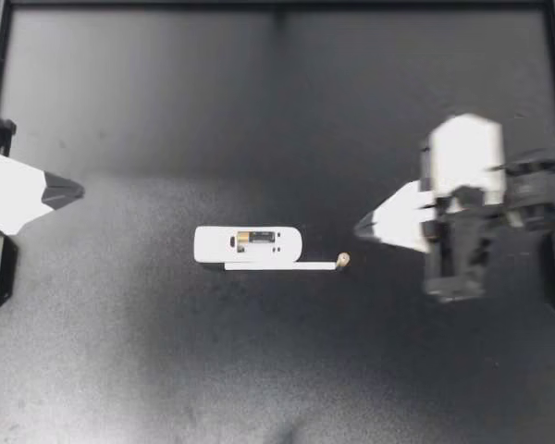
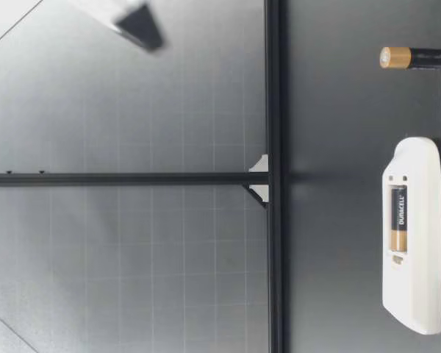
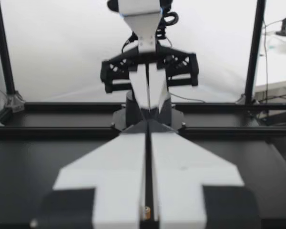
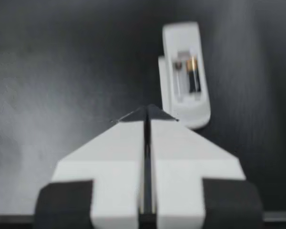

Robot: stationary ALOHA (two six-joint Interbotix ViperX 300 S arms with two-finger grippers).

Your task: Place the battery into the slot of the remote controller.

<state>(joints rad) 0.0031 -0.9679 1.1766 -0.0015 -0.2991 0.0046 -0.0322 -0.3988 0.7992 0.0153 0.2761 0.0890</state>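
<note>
My right pincer [image 1: 363, 227], pressed together and empty, hangs near the loose battery [image 1: 344, 262]; my left pincer [image 1: 72, 191] is together too

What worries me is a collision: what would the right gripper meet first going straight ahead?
Probably the near end of the remote controller; the right gripper sits high, so it might pass over.

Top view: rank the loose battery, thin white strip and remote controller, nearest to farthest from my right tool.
1. loose battery, beside the right tool.
2. thin white strip, past the battery.
3. remote controller, mid-table, alongside the strip.
</note>
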